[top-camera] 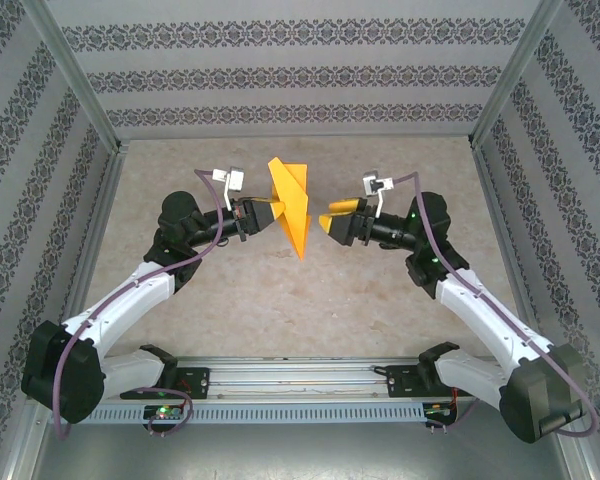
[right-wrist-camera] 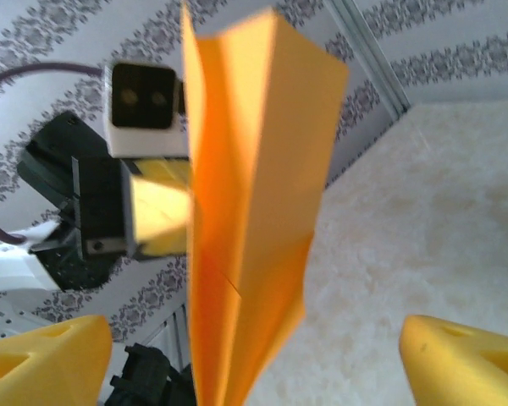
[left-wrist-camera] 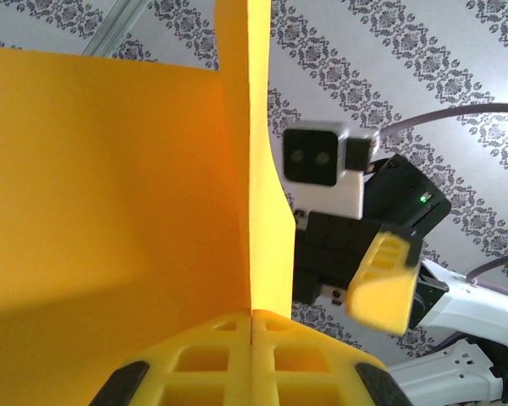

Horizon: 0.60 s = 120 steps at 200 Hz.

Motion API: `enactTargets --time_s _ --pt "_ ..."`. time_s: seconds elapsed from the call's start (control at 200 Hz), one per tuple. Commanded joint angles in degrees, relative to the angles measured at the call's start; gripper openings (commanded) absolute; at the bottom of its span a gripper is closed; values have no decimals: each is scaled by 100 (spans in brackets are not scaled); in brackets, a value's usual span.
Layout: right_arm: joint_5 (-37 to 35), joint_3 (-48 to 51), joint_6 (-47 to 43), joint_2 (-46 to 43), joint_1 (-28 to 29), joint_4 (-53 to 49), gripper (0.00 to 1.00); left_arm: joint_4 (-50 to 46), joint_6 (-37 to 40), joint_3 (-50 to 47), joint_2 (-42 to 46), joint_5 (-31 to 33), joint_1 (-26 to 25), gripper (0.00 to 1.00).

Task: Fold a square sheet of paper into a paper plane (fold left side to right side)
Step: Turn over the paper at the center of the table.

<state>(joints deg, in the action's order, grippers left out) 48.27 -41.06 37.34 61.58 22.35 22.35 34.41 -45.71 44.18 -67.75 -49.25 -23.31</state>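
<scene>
The square sheet of paper is folded into a slim, pointed orange paper plane (top-camera: 292, 205), held in the air above the table with its tip pointing toward the near edge. My left gripper (top-camera: 265, 213) is shut on its left side; in the left wrist view the yellow fingers (left-wrist-camera: 195, 364) meet on the paper's edge (left-wrist-camera: 110, 186). My right gripper (top-camera: 330, 220) stands open just right of the plane. In the right wrist view the folded paper (right-wrist-camera: 245, 211) hangs between the spread yellow fingers (right-wrist-camera: 42, 359) without touching them.
A beige tabletop (top-camera: 380, 300) lies below, bounded by patterned walls (top-camera: 280, 70) and aluminium corner posts (top-camera: 75, 70). The arms' mounting rail (top-camera: 300, 385) runs along the near edge. The right wrist's camera housing (left-wrist-camera: 317, 161) faces the left gripper closely.
</scene>
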Motion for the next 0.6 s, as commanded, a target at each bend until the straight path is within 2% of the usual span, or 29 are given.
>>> enactTargets --time_s 0.0,0.16,0.235,0.315,0.595 --pt "-24 69 84 143 301 23 92 417 41 118 -46 -16 -99 0" --pt "15 -123 61 372 533 116 93 417 28 117 -87 -46 -121 0" --pt "37 -227 110 505 613 222 89 468 3 87 -111 -44 -124 0" --pt "62 -359 172 629 670 300 83 505 -32 90 -140 -54 -137 0" --pt "-12 -613 118 724 683 262 54 531 -56 71 -206 -84 -136 0"
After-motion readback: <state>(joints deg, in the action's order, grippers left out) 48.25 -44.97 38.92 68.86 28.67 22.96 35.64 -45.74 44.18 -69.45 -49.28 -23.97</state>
